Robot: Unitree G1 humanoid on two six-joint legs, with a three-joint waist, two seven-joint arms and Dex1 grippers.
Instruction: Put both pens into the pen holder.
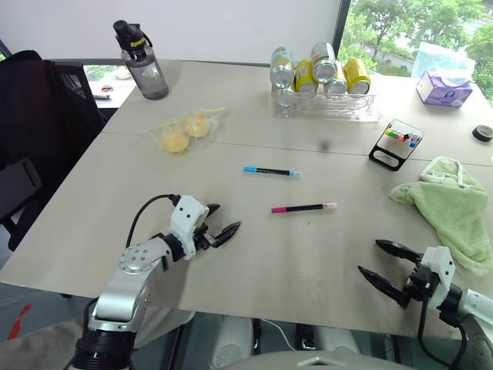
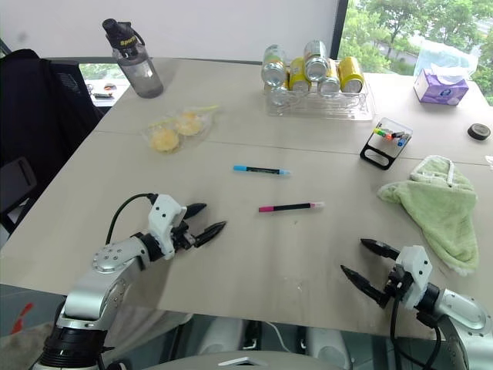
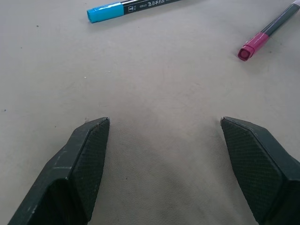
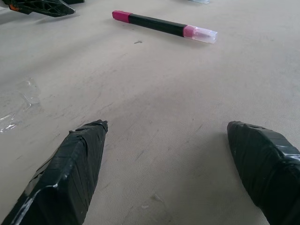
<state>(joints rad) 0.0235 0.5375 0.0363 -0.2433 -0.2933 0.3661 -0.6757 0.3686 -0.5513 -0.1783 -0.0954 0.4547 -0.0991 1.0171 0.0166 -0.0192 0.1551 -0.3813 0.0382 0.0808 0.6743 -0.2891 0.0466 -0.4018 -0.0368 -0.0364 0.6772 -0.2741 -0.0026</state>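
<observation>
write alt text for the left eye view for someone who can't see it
Two pens, a blue-ended pen and a pink-ended pen, lie apart on a grey table, untouched, with the open left gripper and open right gripper near the front edge. The pen holder stands far right, beside a green cloth.

Head eyes look down over the counter [image 1: 323, 254]; wrist cameras skim low, both sharing the pink pen [image 4: 164, 26].
</observation>
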